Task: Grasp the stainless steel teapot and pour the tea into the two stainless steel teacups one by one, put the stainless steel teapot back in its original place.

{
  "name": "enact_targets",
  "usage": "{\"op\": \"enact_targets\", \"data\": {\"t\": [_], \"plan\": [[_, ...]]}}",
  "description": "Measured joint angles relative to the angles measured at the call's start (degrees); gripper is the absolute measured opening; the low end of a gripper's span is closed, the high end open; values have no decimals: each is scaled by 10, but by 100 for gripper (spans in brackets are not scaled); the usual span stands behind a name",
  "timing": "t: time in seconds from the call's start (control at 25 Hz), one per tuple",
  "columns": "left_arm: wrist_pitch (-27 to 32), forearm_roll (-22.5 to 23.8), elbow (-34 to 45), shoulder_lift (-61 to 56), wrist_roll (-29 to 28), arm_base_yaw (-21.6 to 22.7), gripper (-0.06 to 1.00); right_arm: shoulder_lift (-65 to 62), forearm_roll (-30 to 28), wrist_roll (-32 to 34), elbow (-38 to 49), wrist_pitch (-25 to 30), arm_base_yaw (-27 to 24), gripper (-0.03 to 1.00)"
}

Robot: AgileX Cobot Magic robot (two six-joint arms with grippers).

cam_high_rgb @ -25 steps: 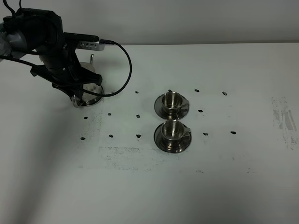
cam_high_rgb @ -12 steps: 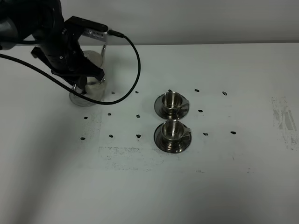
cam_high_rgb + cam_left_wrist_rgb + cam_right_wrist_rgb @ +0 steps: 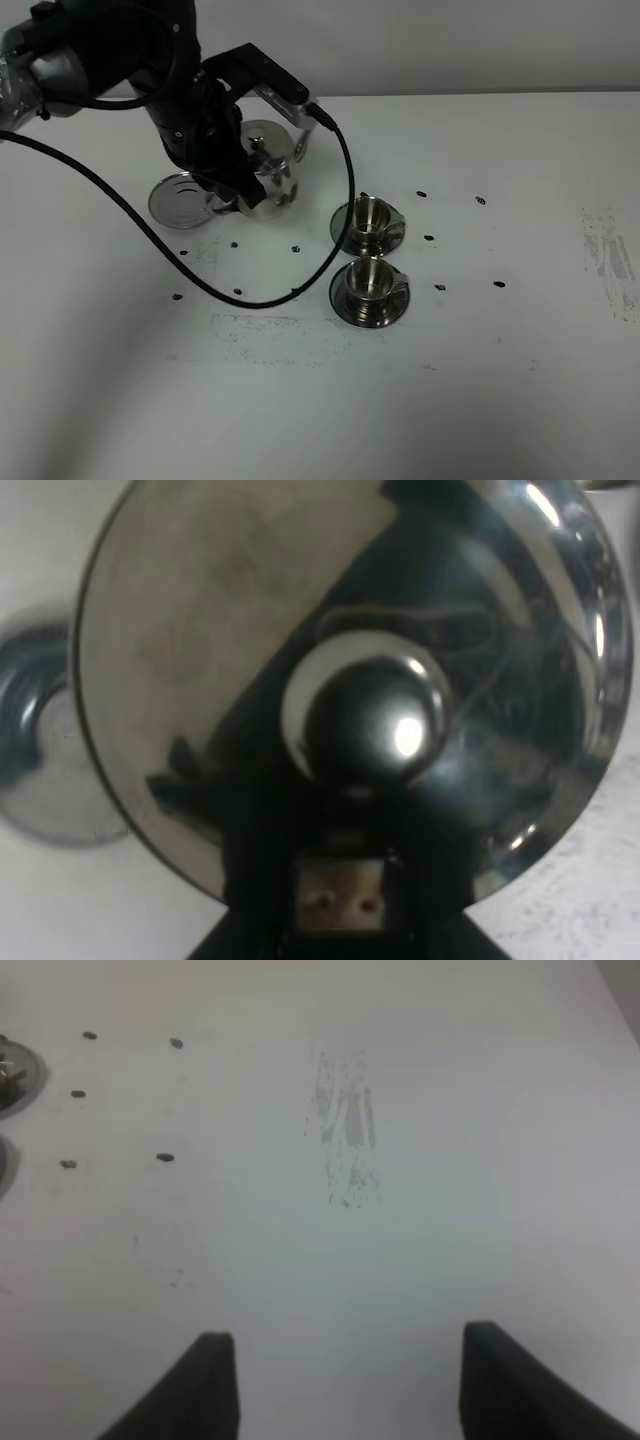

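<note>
My left gripper [image 3: 238, 188] is shut on the stainless steel teapot [image 3: 264, 168] and holds it in the air, left of the two stainless steel teacups. The far teacup [image 3: 369, 216] and the near teacup [image 3: 368, 282] each stand on a saucer at the table's middle. In the left wrist view the teapot's domed lid [image 3: 200, 630] with its knob [image 3: 372, 722] fills the picture. No tea shows. My right gripper [image 3: 350, 1390] is open and empty over bare table, out of the exterior high view.
A round steel saucer [image 3: 178, 200] lies bare on the table where the teapot stood; it also shows in the left wrist view [image 3: 40, 750]. Small black marks [image 3: 297, 249] dot the white table. A black cable [image 3: 330, 240] hangs from the left arm near the cups.
My left arm has lifted the teapot off its round saucer and carried it right, toward the teacups. The cups have not moved.
</note>
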Motion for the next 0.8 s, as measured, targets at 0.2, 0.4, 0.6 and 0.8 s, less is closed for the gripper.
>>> {"op": "enact_targets", "data": {"t": [0.2,0.4,0.6,0.8], "plan": [[9,11,0,0,86,-31,18,0,0,0,0,0,0,48],[15,18,0,0,145,-38,18,0,0,0,0,0,0,48],[54,51,0,0,225,-43,18,0,0,0,0,0,0,48],[65,66,0,0,295,-45,18,0,0,0,0,0,0,48]]}}
